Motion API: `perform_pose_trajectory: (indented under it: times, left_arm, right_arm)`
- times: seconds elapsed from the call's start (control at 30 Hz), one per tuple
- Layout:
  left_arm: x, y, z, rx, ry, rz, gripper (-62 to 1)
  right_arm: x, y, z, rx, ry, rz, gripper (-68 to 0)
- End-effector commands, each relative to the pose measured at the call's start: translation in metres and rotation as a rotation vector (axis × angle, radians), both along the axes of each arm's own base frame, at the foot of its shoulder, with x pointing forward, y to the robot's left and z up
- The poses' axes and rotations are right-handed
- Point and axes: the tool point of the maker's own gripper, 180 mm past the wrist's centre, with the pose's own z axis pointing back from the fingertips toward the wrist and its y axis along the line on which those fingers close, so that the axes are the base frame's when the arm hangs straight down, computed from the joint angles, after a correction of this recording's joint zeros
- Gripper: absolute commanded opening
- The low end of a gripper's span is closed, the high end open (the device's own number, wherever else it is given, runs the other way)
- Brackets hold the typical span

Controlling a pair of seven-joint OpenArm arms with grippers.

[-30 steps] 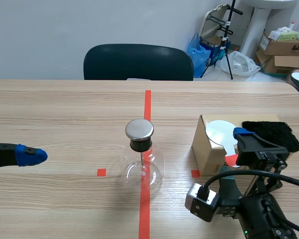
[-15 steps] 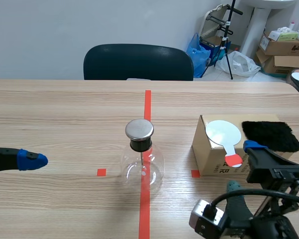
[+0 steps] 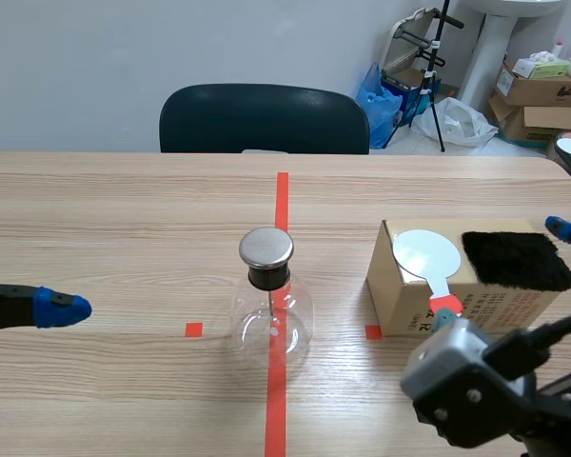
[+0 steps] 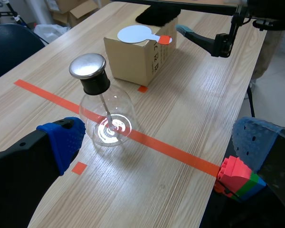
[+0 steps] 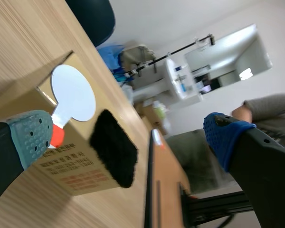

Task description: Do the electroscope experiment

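Electroscope (image 3: 271, 305) mid-table, apart from box (image 3: 400, 290) edge | left hand (image 4: 159, 140) released | right hand (image 5: 128, 135) released

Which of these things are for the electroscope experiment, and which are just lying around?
For the experiment: glass electroscope flask, white paddle with a red handle, black fur pad.

Just lying about: cardboard box under the paddle and pad, black chair, coloured toy bricks, corner boxes.
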Motion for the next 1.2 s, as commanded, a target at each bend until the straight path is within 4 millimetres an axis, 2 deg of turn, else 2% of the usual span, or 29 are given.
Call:
perform_pose_trajectory:
  times: [0.0,0.17,0.37,0.57,0.8,0.97,1.17]
  left_arm:
    - [0.004,-0.002,0.011,-0.068,-0.009,0.019,1.4]
    - [0.019,0.005,0.021,-0.109,-0.043,0.119,1.4]
    - [0.041,0.014,0.014,-0.035,-0.068,0.246,1.4]
    - [0.050,0.015,0.028,-0.049,-0.109,0.313,1.4]
    - [0.055,0.018,0.034,-0.051,-0.099,0.400,1.4]
    - [0.060,0.024,0.047,-0.102,-0.119,0.489,1.4]
    - [0.060,0.025,0.048,-0.112,-0.118,0.497,1.4]
  right_arm:
    - [0.003,0.000,0.008,0.042,-0.004,0.018,0.4]
    - [0.010,0.009,0.017,0.247,0.082,0.084,0.4]
    - [0.014,0.026,0.028,0.450,0.162,0.215,0.4]
    - [0.014,0.032,0.032,0.555,0.235,0.343,0.4]
    - [0.016,0.042,0.037,0.675,0.330,0.458,0.4]
    - [0.023,0.045,0.039,0.698,0.358,0.470,0.4]
    - [0.026,0.035,0.041,0.703,0.348,0.447,0.4]
